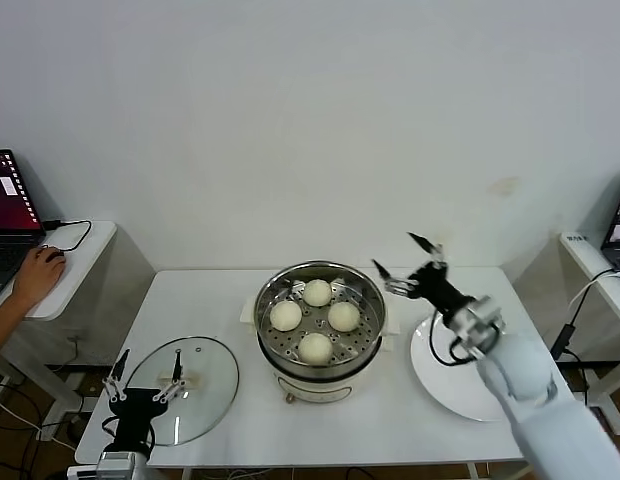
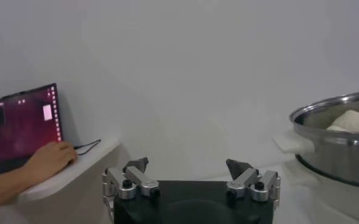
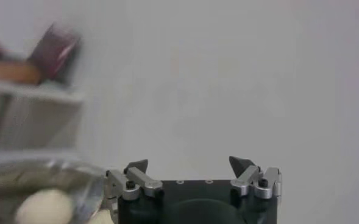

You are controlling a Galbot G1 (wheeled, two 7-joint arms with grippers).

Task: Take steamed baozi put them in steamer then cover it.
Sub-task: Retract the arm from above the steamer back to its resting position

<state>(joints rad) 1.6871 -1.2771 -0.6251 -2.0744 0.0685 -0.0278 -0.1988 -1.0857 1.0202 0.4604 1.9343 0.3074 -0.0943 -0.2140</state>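
Note:
The steel steamer (image 1: 320, 345) stands mid-table on its cream base. Several cream-white baozi (image 1: 317, 292) rest on its perforated tray. The glass cover (image 1: 195, 385) lies flat on the table to the steamer's left, handle up. My left gripper (image 1: 145, 377) is open over the cover's near-left part, with nothing between its fingers. In the left wrist view the left gripper (image 2: 187, 165) points at the wall, with the steamer (image 2: 337, 140) off to one side. My right gripper (image 1: 403, 258) is open and empty, raised just right of the steamer's rim. The right wrist view shows the right gripper (image 3: 190, 163) and a baozi (image 3: 44, 206).
A white round plate (image 1: 460, 385) lies at the table's right, under my right arm. A side desk (image 1: 80, 250) at the left holds a laptop (image 1: 10, 200) and a person's hand (image 1: 35, 275). Another desk (image 1: 595, 262) stands at the far right.

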